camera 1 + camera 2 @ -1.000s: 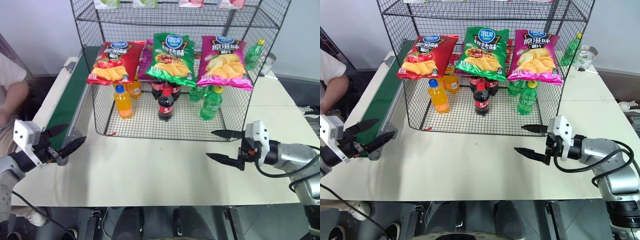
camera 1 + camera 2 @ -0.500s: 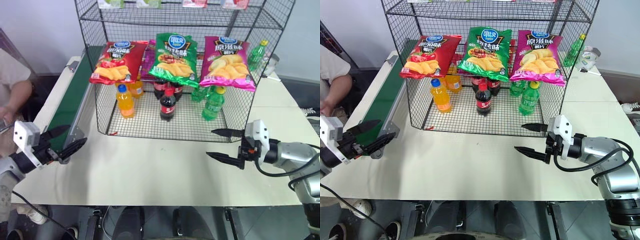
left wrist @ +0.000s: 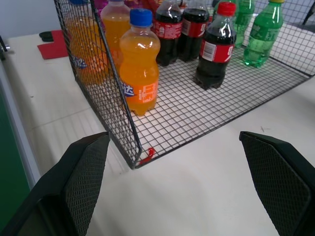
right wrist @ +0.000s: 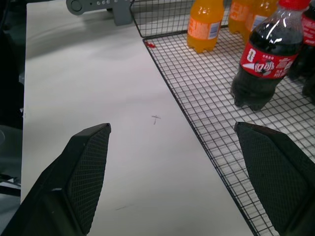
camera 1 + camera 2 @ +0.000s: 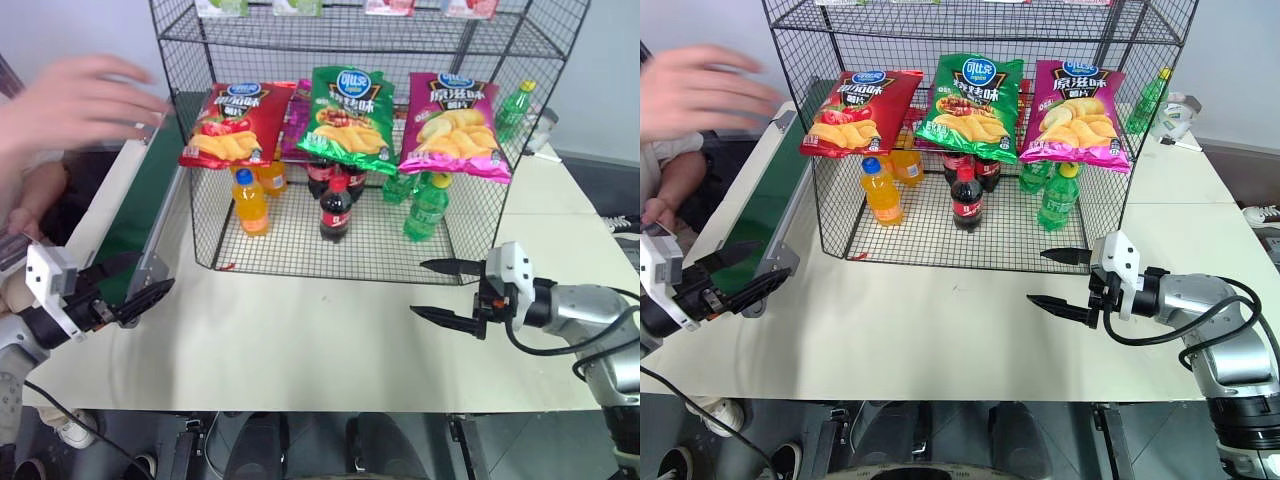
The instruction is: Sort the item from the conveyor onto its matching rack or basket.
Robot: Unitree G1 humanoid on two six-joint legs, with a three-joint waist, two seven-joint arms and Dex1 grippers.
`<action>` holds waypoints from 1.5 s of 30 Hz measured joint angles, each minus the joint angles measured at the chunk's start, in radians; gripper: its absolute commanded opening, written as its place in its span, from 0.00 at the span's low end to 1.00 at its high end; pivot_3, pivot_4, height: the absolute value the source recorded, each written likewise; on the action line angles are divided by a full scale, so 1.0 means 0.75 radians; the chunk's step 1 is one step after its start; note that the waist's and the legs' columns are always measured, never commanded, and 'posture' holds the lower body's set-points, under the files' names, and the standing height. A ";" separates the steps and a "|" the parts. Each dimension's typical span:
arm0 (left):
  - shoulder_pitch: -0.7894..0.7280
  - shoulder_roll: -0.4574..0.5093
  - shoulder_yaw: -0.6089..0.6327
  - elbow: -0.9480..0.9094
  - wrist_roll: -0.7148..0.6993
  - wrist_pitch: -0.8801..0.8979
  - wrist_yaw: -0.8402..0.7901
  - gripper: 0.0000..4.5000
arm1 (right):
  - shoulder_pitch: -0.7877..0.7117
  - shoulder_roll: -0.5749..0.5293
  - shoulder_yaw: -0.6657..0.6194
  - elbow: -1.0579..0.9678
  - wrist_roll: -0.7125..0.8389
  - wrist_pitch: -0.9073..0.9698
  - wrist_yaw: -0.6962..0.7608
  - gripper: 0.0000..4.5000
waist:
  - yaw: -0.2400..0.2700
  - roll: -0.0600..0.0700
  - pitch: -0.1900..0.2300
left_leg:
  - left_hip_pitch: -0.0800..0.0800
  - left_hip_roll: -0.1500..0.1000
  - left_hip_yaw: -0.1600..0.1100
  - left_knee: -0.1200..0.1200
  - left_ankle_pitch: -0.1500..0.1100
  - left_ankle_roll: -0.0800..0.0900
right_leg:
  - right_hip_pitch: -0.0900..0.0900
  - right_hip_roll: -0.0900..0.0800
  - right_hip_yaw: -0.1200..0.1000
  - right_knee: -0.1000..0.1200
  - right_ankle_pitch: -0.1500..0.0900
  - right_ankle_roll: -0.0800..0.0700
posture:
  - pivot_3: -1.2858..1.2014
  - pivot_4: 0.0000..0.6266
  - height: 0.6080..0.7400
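Note:
The green crisp bag (image 5: 348, 115) lies on the middle tier of the black wire rack (image 5: 980, 20), between a red bag (image 5: 232, 124) and a pink bag (image 5: 455, 124). The dark-green conveyor (image 5: 135, 205) runs along the table's left side, and a person's hand (image 5: 80, 100) hangs over its far part. My left gripper (image 5: 150, 272) is open by the conveyor's near end, holding nothing. My right gripper (image 5: 418, 288) is open above the table in front of the rack's right corner, also holding nothing.
Orange, cola and green bottles (image 5: 332, 210) stand on the rack's bottom tier. A green bottle (image 5: 510, 108) stands outside the rack at the back right. The pale table (image 5: 300, 340) stretches between my grippers. A person's arm (image 5: 30, 195) is at the left edge.
The person's hand has swung in from the left over the conveyor. Both grippers have stayed where they were, open.

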 measured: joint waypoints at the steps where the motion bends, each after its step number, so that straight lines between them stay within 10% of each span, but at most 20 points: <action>1: 0.002 0.000 0.001 0.000 -0.001 -0.003 0.000 1.00 | -0.001 0.000 0.002 0.001 0.000 -0.003 0.001 0.93 | 0.000 0.000 0.000 | 0.000 0.000 0.000 0.000 0.000 0.000 | 0.000 0.000 0.000 0.000 0.000 0.000 | 0.52 0.24 0.99; 45: 0.033 0.000 0.002 0.002 -0.034 -0.010 -0.059 1.00 | -0.037 0.023 0.015 0.024 -0.006 -0.014 0.008 0.93 | -0.001 0.000 0.000 | 0.000 0.000 0.000 0.001 0.000 0.000 | 0.000 0.000 0.000 0.002 0.000 0.000 | 0.52 0.24 0.99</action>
